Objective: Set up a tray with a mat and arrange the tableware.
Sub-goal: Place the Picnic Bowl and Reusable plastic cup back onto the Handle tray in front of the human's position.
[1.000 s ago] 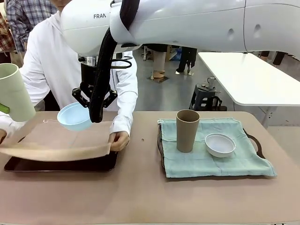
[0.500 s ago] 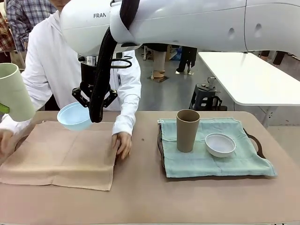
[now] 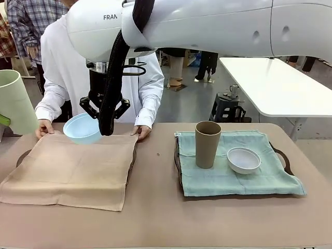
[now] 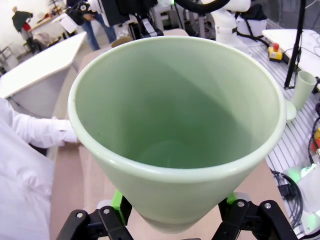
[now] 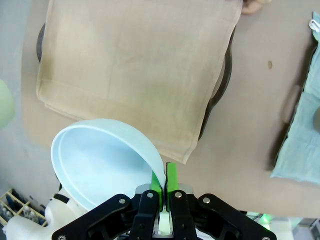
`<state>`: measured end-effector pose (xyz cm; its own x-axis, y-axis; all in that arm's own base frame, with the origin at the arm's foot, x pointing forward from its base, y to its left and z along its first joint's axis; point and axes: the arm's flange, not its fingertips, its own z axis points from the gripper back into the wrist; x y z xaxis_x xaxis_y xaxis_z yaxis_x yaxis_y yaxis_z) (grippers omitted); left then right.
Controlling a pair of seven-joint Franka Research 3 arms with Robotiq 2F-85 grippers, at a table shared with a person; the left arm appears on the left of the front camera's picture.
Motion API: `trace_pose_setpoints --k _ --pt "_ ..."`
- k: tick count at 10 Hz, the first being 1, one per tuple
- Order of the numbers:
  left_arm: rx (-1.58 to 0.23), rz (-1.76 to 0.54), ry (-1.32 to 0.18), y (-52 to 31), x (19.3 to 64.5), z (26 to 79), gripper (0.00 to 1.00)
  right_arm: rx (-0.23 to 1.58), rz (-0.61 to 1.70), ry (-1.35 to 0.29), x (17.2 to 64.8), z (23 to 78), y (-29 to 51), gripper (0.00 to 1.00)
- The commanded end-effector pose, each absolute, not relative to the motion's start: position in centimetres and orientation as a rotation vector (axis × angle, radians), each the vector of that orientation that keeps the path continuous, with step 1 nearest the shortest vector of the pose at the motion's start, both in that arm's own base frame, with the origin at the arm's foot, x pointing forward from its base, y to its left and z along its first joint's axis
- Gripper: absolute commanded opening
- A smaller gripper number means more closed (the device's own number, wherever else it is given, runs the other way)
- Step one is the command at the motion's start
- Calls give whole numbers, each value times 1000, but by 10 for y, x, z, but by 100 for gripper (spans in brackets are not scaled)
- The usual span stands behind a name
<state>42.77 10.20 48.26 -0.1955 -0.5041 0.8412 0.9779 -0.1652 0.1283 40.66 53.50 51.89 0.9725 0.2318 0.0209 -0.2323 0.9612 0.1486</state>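
My claw (image 5: pixel 163 186) sits at six o'clock, green pads (image 5: pixel 171 176) pinched on the rim of the blue bowl (image 5: pixel 102 162), which hangs tilted toward seven o'clock. Beyond it, from the centre up to twelve, a tan mat (image 5: pixel 135 70) covers a dark tray (image 5: pixel 226 75) on the bench (image 5: pixel 250 130). A hand (image 5: pixel 255 6) touches the mat's corner at one o'clock. A green cloth (image 5: pixel 300 135) lies at three.

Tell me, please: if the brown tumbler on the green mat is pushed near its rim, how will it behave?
The brown tumbler is tall and narrower at its base, so it would probably tip. It looks empty, likely light. The soft green mat may bunch underneath.
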Motion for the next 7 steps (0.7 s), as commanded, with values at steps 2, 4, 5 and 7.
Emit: trace_pose_setpoints --k 2,4,5,7 --pt "-782 -1651 -847 103 427 483 0 144 235 0 406 520 535 0" --pt "-782 -1651 -847 103 427 483 0 144 235 0 406 520 535 0" --pt "-782 -1651 -847 103 427 483 0 144 235 0 406 520 535 0" --pt "-782 -1651 -847 103 427 483 0 144 235 0 406 520 535 0"
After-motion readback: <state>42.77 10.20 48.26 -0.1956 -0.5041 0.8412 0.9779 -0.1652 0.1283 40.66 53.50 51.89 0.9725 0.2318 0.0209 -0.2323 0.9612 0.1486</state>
